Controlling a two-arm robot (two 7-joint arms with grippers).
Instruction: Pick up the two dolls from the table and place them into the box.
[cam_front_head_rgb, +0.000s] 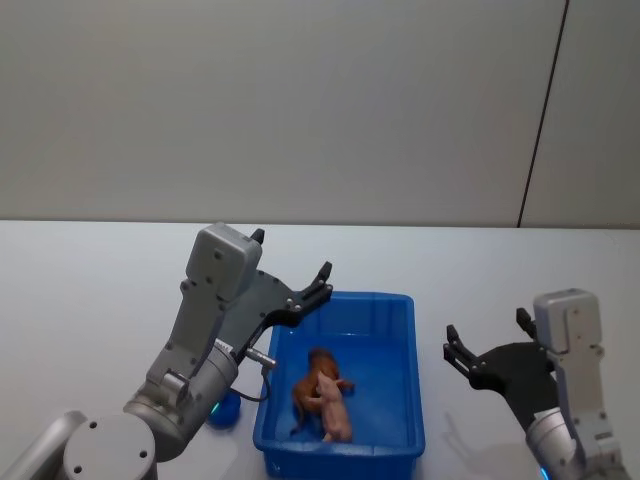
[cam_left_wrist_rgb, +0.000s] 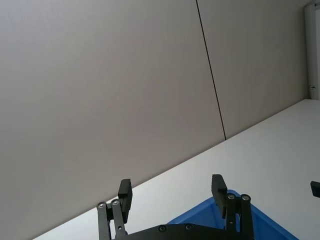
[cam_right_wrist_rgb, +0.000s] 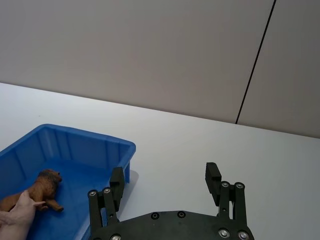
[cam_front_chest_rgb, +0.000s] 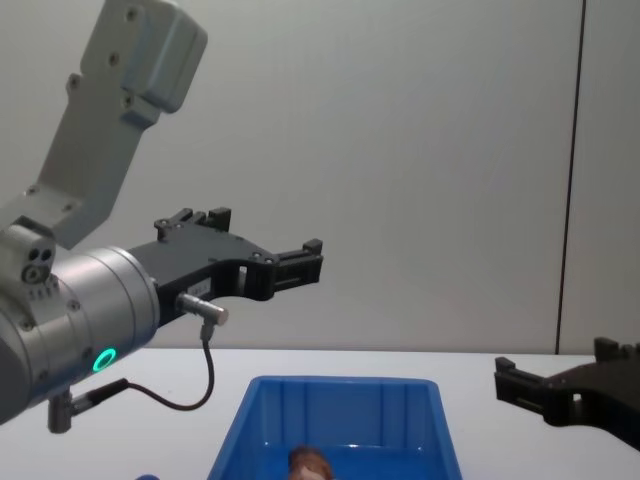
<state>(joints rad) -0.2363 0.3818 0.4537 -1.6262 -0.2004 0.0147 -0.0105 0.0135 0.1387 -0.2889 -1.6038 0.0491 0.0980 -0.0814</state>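
The left arm (cam_front_head_rgb: 200, 330) rises at the box's left side, a black cable looping from its wrist. The left end effector (cam_front_head_rgb: 291, 253) hangs in the air above the box's far left corner. Its two black fingers (cam_left_wrist_rgb: 125, 190) are spread wide apart with nothing between them (the left wrist view shows the gap plainly, with the blue rim just under the fingers). Seen from the chest, this end effector (cam_front_chest_rgb: 265, 235) is well above the box and points toward the box's right.

A small dark-blue round thing (cam_front_head_rgb: 225, 408) lies on the white bench (cam_front_head_rgb: 80, 270), touching or just beside the box's left wall; the left arm partly hides it.

The box (cam_front_head_rgb: 345, 297) is a bright blue rectangular bin with ribbed inner walls, resting on the bench. Both dolls are inside it, on its floor toward the left and near side. The reddish-brown doll (cam_front_head_rgb: 312, 372) lies a little farther in, showing a shaggy head in the right wrist view (cam_right_wrist_rgb: 42, 182). The pale pink doll (cam_front_head_rgb: 335, 412) lies against it on the near side, and the two touch. From the chest, just the brown doll's top (cam_front_chest_rgb: 308, 462) rises into sight inside the box.

The right end effector (cam_front_head_rgb: 486, 328) is to the right of the box, apart from it and above the bench. Its fingers (cam_right_wrist_rgb: 212, 172) are also held apart and grasp nothing (they point away from the robot).
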